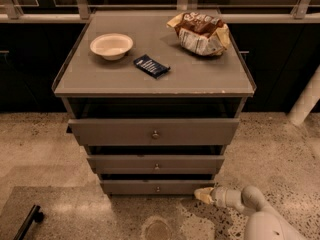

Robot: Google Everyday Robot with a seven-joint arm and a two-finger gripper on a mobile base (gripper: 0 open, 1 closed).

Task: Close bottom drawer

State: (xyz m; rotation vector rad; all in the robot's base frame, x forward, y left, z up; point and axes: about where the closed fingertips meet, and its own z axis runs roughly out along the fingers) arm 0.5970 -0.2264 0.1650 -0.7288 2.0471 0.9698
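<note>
The bottom drawer (130,187) is the lowest, narrowest grey front of the cabinet, with a small round knob (158,188). It stands slightly out, with a dark gap above it. My gripper (202,195) reaches in from the lower right on a white arm. Its tan tip is at the drawer front's right end, low near the floor.
The middle drawer (156,163) and top drawer (155,131) also stand partly out. On the cabinet top (200,76) are a white bowl (111,45), a dark blue packet (151,66) and a chip bag (200,33). A white pole (306,101) stands right; a black object (29,220) lies lower left.
</note>
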